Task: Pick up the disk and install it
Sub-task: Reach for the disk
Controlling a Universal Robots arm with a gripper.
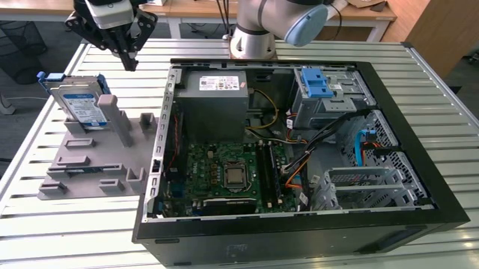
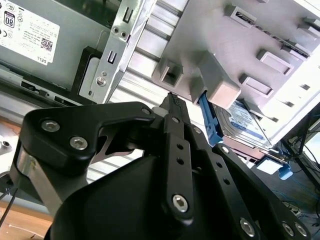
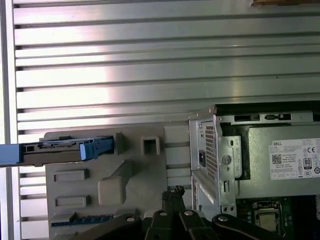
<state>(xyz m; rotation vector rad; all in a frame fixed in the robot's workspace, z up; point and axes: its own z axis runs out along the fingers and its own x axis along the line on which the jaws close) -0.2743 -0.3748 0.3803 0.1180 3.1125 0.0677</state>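
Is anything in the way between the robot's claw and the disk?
Nothing I can see. The gripper hangs in open air, shut and empty. The disk stands upright in the grey holder, with its top edge uncovered.

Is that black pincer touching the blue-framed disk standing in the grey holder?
Apart. The exterior view shows the pincer off to one side of the disk, with bare slats of the table plainly visible between them.
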